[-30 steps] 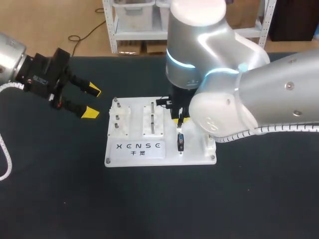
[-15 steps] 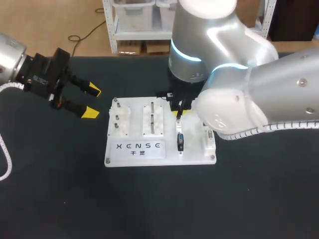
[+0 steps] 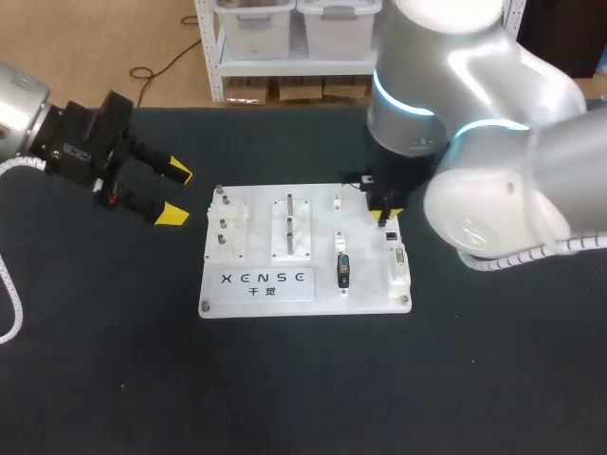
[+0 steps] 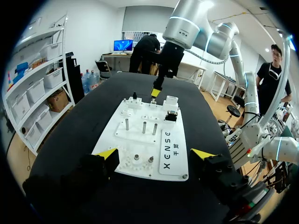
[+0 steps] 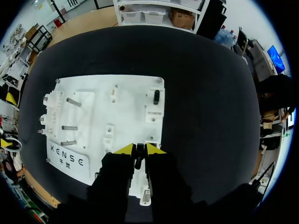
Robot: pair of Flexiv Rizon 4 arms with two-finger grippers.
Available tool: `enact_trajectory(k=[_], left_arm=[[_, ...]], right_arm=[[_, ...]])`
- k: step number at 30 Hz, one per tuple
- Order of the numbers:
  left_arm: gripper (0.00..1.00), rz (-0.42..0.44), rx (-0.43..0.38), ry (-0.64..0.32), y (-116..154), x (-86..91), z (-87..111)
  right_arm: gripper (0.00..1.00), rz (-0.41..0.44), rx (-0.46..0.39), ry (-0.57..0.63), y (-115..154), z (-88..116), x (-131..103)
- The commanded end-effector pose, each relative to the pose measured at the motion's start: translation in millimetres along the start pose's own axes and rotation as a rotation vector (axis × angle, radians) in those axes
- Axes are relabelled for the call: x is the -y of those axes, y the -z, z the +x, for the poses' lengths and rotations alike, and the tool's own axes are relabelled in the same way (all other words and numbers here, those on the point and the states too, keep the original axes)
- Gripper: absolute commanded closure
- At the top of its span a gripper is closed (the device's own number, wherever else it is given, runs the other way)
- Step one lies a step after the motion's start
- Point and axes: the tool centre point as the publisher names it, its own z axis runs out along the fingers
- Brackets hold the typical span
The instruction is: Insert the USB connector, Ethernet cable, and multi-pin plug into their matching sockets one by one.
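One dark connector (image 5: pixel 138 159) pinched in right gripper (image 5: pixel 139 149) | left gripper (image 3: pixel 175 194) wide open, empty | board (image 3: pixel 237 296) carries printed lettering

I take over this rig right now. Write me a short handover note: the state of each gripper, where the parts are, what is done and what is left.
Left gripper: open, empty, hovering over the table beside the white board, off its left edge.
Right gripper: shut on a small dark connector of unclear type, above the board's right end, near the white socket block.
A black plug stands in a fixture right of the board's middle; I cannot tell if it is fully seated.
Done: apparently one insertion.
Left: seat the held connector, then any remaining one.
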Motion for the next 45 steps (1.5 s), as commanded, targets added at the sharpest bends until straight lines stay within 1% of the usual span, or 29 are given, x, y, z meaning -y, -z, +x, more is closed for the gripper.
enact_trajectory(k=[1,11,18,36,45], left_arm=[[0.00,0.002,0.002,-0.003,0,-0.7,1.0],[0.00,0.002,0.002,-0.003,0,-0.7,1.0],[0.00,0.002,0.002,-0.003,0,-0.7,1.0],[0.00,0.002,0.002,-0.003,0,-0.7,1.0],[0.00,0.002,0.002,-0.003,0,-0.7,1.0]], right_arm=[[1.00,-0.001,0.020,-0.008,0,6,9],[1.00,0.016,0.011,-0.010,-12,5,16],[1.00,0.022,0.007,-0.012,-19,2,16],[1.00,0.012,0.013,-0.011,-19,-2,8],[1.00,0.024,0.007,-0.013,-22,3,10]])
